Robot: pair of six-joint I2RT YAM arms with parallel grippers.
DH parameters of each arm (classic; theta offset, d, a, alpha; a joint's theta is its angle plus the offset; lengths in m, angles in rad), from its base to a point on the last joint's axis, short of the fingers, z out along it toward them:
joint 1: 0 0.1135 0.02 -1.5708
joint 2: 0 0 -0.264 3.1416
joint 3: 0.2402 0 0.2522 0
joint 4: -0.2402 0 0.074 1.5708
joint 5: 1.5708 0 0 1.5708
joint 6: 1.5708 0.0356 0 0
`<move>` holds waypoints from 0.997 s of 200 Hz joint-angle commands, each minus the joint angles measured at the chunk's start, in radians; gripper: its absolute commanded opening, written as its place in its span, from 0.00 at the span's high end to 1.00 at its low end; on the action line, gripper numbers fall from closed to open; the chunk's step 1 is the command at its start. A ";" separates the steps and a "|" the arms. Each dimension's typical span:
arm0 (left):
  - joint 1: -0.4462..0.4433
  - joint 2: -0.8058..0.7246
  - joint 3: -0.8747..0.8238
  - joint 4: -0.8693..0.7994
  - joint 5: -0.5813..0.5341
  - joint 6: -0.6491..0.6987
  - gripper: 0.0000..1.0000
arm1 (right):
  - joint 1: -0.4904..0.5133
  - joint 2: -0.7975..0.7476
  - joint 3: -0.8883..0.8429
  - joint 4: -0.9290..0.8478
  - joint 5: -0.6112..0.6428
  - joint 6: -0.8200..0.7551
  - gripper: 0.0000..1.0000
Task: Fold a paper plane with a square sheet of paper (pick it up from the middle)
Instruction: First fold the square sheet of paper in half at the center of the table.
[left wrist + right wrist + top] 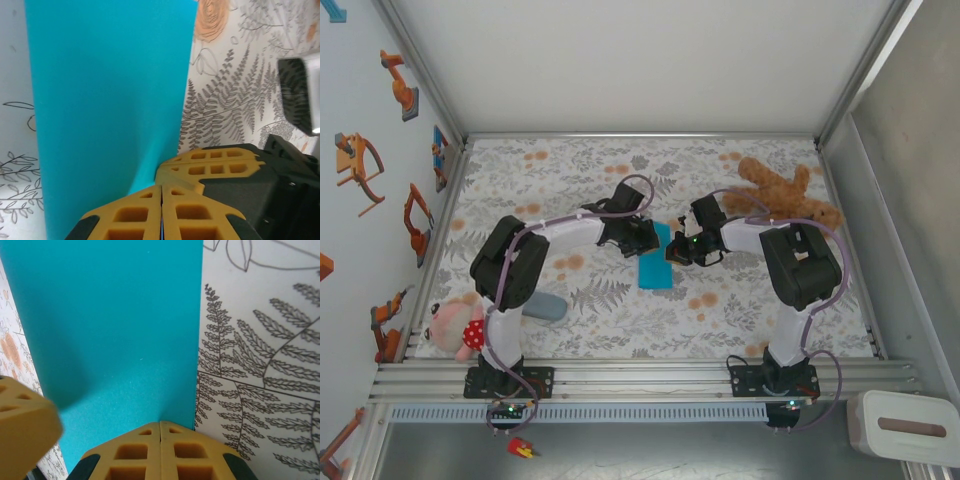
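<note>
The square sheet of paper (656,264) lies as a narrow turquoise rectangle on the floral cloth mid-table. Both grippers meet about halfway along its length. My left gripper (646,240) is shut; in the left wrist view the paper (110,100) rises in a pucker into its closed tips (161,188), and a thin blue line shows in the seam. My right gripper (673,250) is shut too, its tips (160,423) down on the paper (110,325) close to its edge, with nothing visible between them. The right fingers (215,162) lie just beside my left tips. No paper plane shape is in view.
A brown teddy bear (786,196) lies at the back right. A grey-blue oblong case (546,307) and a pink doll (455,328) sit front left by the left arm's base. Walls enclose the table on three sides.
</note>
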 commanded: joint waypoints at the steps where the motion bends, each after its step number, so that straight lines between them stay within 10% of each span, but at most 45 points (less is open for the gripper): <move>1: -0.017 0.035 0.037 -0.028 0.042 0.015 0.95 | -0.005 0.121 -0.069 -0.184 0.296 -0.018 1.00; 199: 0.163 -0.124 -0.173 -0.015 0.086 0.190 0.99 | -0.005 0.136 -0.082 -0.237 0.365 -0.007 1.00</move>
